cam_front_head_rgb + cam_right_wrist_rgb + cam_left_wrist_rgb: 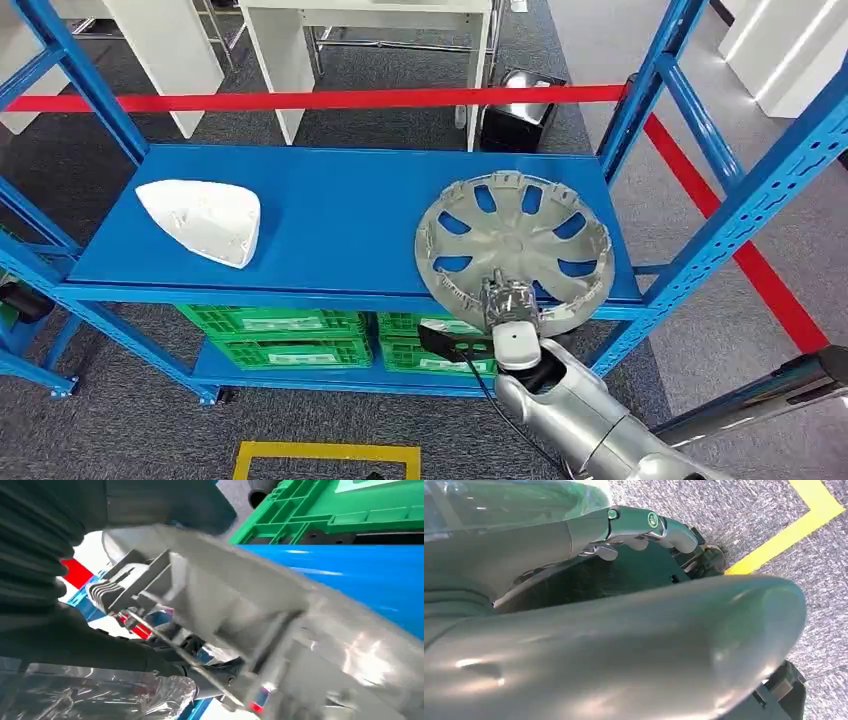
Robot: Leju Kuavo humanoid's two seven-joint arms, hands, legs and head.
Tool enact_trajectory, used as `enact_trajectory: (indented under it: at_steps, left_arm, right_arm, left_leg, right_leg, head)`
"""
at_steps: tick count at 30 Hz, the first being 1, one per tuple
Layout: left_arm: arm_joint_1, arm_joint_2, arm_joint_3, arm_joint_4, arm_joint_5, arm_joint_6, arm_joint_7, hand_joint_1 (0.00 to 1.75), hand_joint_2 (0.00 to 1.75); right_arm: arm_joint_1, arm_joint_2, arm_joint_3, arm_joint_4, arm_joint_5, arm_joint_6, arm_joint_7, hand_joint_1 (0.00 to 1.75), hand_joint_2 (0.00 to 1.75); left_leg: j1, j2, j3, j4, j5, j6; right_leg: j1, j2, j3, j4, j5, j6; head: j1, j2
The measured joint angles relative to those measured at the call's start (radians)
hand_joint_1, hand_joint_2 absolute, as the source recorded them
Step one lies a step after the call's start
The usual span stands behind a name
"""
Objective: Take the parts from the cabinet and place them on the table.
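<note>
- A white moulded cover [205, 220], pointed at one end, lies on the left part of the blue shelf [340, 225], well apart from everything else on it.
- The shelf belongs to a blue steel rack [700, 190] with slanted braces on both sides.
- Beneath the shelf, green crates [280, 335] sit side by side on the rack's lower level; the right wrist view also catches a green crate [340, 507] next to the shelf's blue edge.
- On the grey carpet in front of the rack there is a yellow floor marking [325, 455], and the left wrist view shows a yellow line [784, 535] on the same carpet.
- In the left wrist view the left hand [649, 527] hangs over the carpet with its fingers curled in and nothing between them.
- A silver hubcap [515, 250] with spoke openings rests on the right part of the shelf, its near rim sticking out over the front edge.
- The right hand [508, 305] is at that near rim, at the end of the silver right arm [590, 420]; the right wrist view shows the hubcap [225, 600] rim close against the hand's dark fingers [165, 652], which clamp on it.
- Behind the rack, a red barrier belt runs above the floor, and a white tabletop [370, 8] on white legs stands beyond it.
</note>
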Motion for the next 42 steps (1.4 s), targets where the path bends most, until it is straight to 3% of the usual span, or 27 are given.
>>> enact_trajectory:
  at_steps: [29,38,42]
  left_arm:
    - [0.000,0.000,0.005,0.002,0.000,0.000,-0.006,0.00,0.00]
    - [0.000,0.000,0.005,0.003,0.001,0.001,-0.008,0.00,0.00]
    - [0.002,0.000,0.006,0.003,0.002,0.001,-0.012,0.00,0.00]
  right_arm:
    - [-0.006,-0.013,-0.005,-0.001,-0.030,-0.035,0.003,1.75,0.00]
    - [-0.003,-0.029,-0.042,-0.024,-0.062,-0.095,0.003,1.75,0.00]
    - [-0.004,-0.042,-0.068,-0.056,-0.112,-0.183,0.003,1.75,0.00]
  left_leg:
    - [0.000,0.000,0.004,0.000,0.000,0.000]
    - [0.000,0.000,0.004,0.000,0.000,0.000]
    - [0.000,0.000,0.004,0.000,0.000,0.000]
  right_leg:
    - [0.000,0.000,0.004,0.000,0.000,0.000]
    - [0.000,-0.001,0.005,0.000,0.000,0.000]
    - [0.000,0.000,0.004,0.000,0.000,0.000]
  head:
    - [0.000,0.000]
    - [0.000,0.000]
    - [0.000,0.000]
